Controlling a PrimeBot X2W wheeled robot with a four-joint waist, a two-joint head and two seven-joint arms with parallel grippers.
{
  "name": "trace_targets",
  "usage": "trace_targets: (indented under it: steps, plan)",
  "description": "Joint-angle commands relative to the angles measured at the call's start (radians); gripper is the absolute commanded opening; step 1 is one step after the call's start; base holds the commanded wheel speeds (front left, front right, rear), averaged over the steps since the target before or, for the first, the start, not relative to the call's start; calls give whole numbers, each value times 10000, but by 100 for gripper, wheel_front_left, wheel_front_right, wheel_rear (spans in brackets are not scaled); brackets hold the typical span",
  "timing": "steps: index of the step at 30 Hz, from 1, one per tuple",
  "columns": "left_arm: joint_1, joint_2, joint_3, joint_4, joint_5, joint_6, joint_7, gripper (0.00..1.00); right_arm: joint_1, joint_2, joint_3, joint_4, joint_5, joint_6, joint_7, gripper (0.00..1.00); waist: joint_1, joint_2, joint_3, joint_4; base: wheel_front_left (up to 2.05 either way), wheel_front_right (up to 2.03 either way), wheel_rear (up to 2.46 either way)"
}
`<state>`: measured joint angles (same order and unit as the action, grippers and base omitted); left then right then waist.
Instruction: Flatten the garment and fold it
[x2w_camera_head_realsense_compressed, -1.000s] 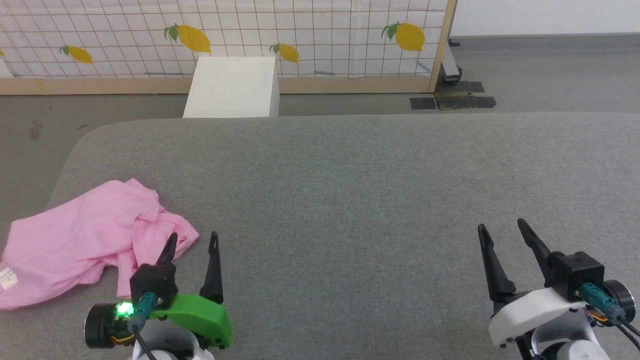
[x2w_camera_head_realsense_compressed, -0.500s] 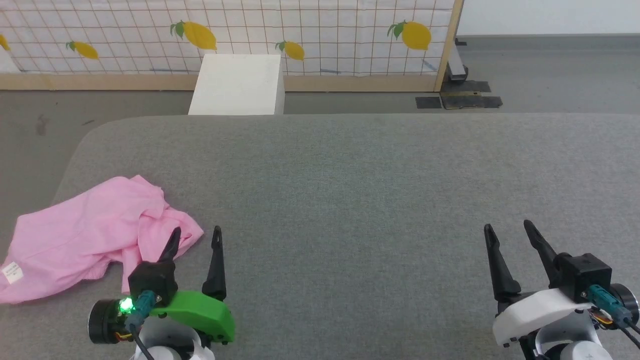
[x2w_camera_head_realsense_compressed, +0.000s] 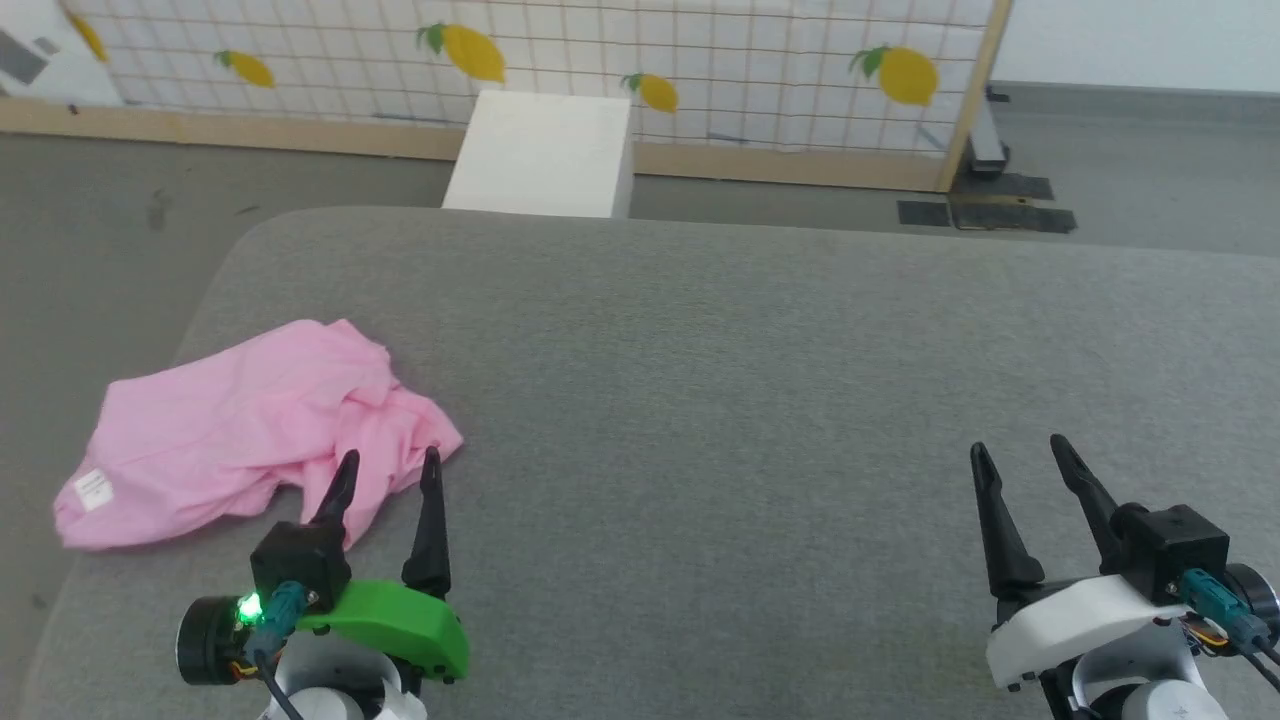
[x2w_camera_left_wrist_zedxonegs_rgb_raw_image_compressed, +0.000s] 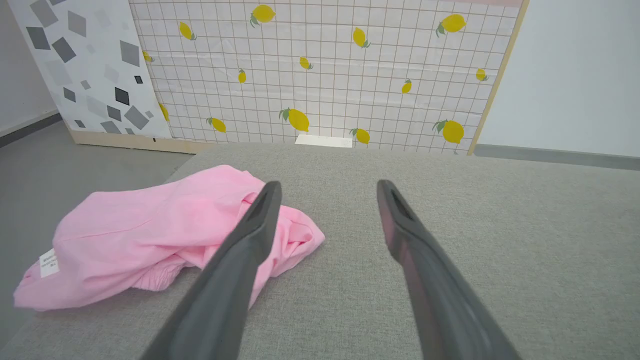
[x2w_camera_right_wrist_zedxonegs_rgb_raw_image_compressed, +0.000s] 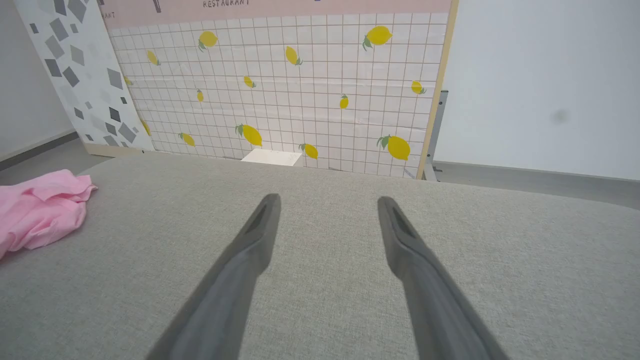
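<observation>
Since the earlier frames the head camera has swung leftward, so the whole scene sits further right in the head view; the garment keeps the same crumpled outline, and both fingers of the left gripper now end at its near right edge, where a second ago only the left finger overlapped the cloth. Pink and wrinkled, the garment lies unfolded in a loose heap at the left edge of the grey padded surface, with its white label at the far-left end and a gathered band along its near edge. Left gripper: jaws spread wide and empty, placed just beside the garment's right corner. In the left wrist view the left finger crosses in front of the cloth's right lobe while the right finger lies over bare grey fabric; whether any finger touches the cloth cannot be told. Right gripper: jaws likewise spread and empty, over bare surface at the near right, well apart from the garment, which appears at the left edge of the right wrist view. Beyond the surface, on the floor, stand a white box and a lemon-patterned screen.
</observation>
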<state>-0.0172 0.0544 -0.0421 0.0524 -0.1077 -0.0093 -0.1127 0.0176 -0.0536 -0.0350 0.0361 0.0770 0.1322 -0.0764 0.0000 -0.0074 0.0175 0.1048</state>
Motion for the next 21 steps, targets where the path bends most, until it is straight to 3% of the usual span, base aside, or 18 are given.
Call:
trace_targets:
  steps: [1, 21]
  plan:
    - [-173, -20, 41, 47, -135, -41, -119, 100, -57, 17, 18, -51, 18, -6, 1, 100, 0, 35, 20, 377, 0, 0, 0]
    - [-91, -26, 524, 225, -415, -201, -529, 100, 62, 22, 363, -609, -509, -9, 301, 100, 0, 47, 177, 2521, 0, 0, 0]
